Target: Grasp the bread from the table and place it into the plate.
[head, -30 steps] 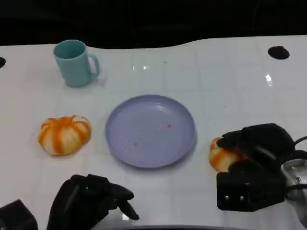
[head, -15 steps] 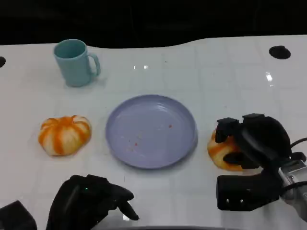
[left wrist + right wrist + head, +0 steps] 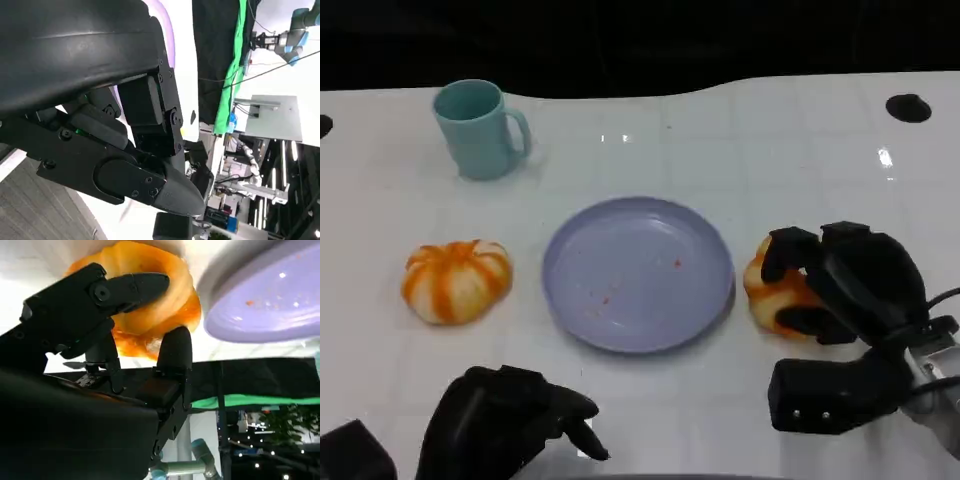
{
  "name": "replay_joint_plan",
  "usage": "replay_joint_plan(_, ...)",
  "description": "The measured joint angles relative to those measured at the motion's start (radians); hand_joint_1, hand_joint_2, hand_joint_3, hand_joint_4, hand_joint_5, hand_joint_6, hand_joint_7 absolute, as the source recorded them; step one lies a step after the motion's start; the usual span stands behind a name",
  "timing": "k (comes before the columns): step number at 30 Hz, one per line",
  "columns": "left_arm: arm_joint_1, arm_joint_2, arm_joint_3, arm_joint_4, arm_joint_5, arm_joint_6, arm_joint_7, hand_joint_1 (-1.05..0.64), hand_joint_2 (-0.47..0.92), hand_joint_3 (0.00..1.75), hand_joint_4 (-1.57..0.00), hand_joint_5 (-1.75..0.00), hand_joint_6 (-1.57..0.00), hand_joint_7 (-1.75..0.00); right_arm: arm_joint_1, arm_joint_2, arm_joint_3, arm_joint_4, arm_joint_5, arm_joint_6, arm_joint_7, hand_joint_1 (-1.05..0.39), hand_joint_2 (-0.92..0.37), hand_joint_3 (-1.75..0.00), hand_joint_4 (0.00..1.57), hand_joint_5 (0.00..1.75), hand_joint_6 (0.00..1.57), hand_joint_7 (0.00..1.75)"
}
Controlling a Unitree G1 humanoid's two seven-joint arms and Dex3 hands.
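At the table's near edge the left hand (image 3: 510, 425) rests with fingers curled on nothing, the right hand (image 3: 845, 290) grips the bread (image 3: 772, 295) just beside the plate's (image 3: 638, 273) right rim, mid-table.

no readable text, no labels, brands, nos. or signs in any view

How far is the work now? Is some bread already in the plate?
Nothing is in the round lilac plate yet, apart from crumbs. In hand: the right hand grips one orange-striped bread roll beside the plate, fingers wrapped around it. Left: carry it over and release it. Another orange-striped roll lies untouched on the table.
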Motion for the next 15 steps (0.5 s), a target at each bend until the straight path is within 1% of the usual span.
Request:
replay_joint_plan(1, 0.0, 0.0, 0.0, 0.0, 0.0, 0.0, 0.0, -0.94, 0.9, 0.0, -1.22, -0.88, -1.53, 0.0, 0.0, 0.0, -0.008, -0.014, 0.007, -0.006, -0.001, -0.13, -0.3, -1.25, 0.97, 1.75, 0.75, 1.73)
replay_joint_plan(4, 0.0, 0.0, 0.0, 0.0, -0.002, 0.001, 0.0, -0.94, 0.91, 0.0, -1.21, -0.89, -1.53, 0.0, -0.002, -0.002, -0.025, -0.052, 0.026, -0.041, -0.008, -0.15, -0.28, -1.33, 0.98, 1.75, 0.74, 1.74)
replay_joint_plan(9, 0.0, 0.0, 0.0, 0.0, -0.002, 0.0, 0.0, -0.95, 0.9, 0.0, -1.22, -0.89, -1.53, 0.0, -0.002, -0.006, -0.057, -0.103, 0.045, -0.049, 0.006, -0.15, -0.28, -1.37, 0.99, 1.75, 0.74, 1.75)
replay_joint_plan(15, 0.0, 0.0, 0.0, 0.0, 0.0, 0.0, 0.0, -0.96, 0.9, 0.0, -1.21, -0.9, -1.53, 0.0, -0.004, -0.009, -0.092, -0.177, 0.063, -0.056, 0.022, -0.14, -0.24, -1.41, 1.0, 1.75, 0.74, 1.75)
